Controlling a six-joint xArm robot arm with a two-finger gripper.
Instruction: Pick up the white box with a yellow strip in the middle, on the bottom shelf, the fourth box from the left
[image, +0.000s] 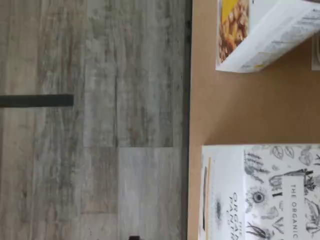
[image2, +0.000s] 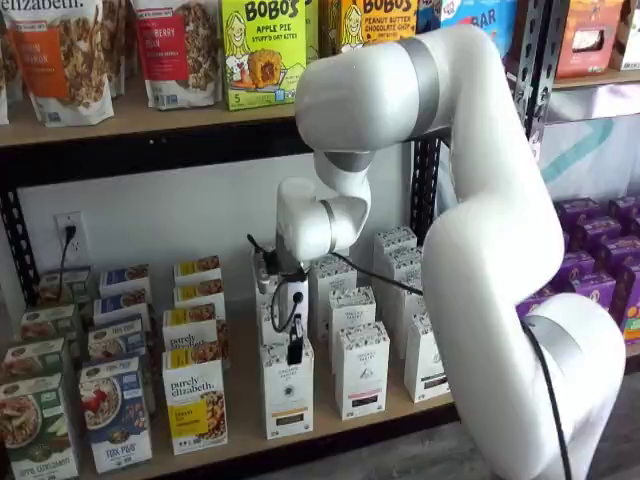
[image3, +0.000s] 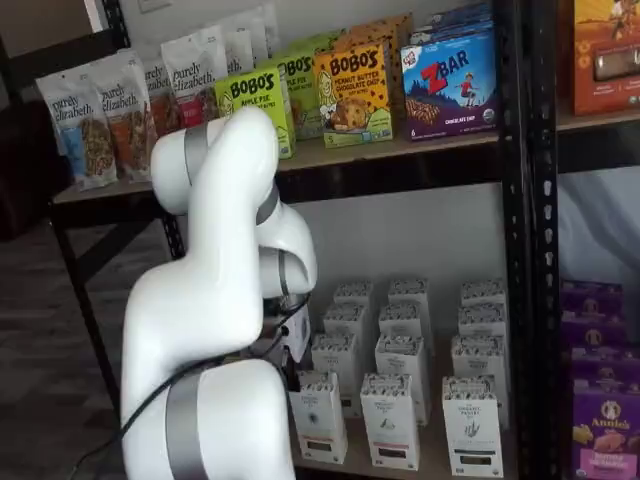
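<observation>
Now, wrist view: turned on its side, looking down over the shelf's front edge.
Floor (image: 90, 125): grey wood-look planks, one dark bar lying across them.
Bottom shelf (image: 235, 110): tan board with a black front rail; bare stretch between two cartons.
White box (image: 260, 195): seen from above, botanical line drawings and "THE ORGANIC" lettering on top; thin yellow line and a dark strip along the face nearest the rail; set just back from the rail.
Granola box (image: 250, 30): white, cluster photo on front; apart from the white box, tilted in frame.
Fingers: not seen from the wrist.

Shelf view, front: arm (image2: 480, 250) reaching down from the right, across the shelves.
Gripper (image2: 295, 355): white body, black fingers side-on, cable looped beside; hanging just over the top front of the white box (image2: 287, 400); jaws spread wide, nothing between them.
White box position: front carton of its column on the bottom shelf (image2: 243, 425), upright, purely elizabeth box (image2: 195, 405) just beside it on one side, similar white cartons on the other.

Shelf view, side: arm (image3: 215, 300) filling the foreground, gripper mostly hidden behind it.
White box (image3: 318, 418): upright at the front, nearest the arm; dark label strip visible, yellow too small to tell.
Upper shelf: Bobo's and Z Bar boxes (image3: 450, 85).
</observation>
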